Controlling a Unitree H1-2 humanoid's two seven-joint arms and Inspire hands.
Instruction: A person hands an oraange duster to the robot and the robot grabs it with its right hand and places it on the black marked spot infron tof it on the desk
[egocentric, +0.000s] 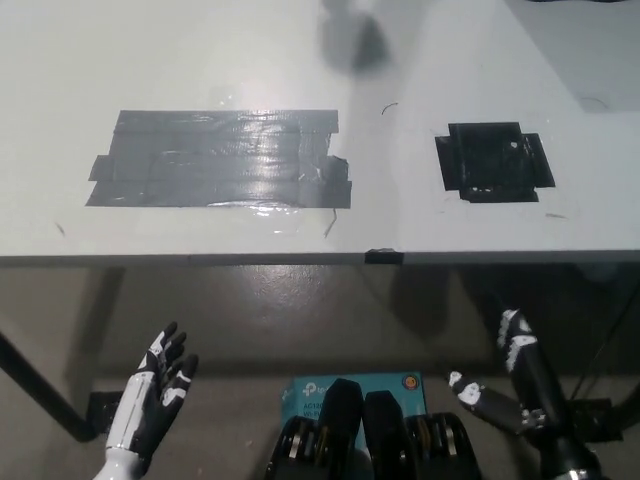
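While both robot hands, left (152, 395) at 7 o'clock, right (512, 385) at 5, hang open below the tabletop (400, 200), the black spot (493, 162) lies bare.

Single head view, steeply down over the near desk (420, 60) edge and floor.

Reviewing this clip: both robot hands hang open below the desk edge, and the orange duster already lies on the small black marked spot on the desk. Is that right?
Not quite. In the head view the small black marked spot on the desk is bare, and no orange duster shows anywhere. The rest holds: the white left hand and black right hand both hang open below the desk edge.
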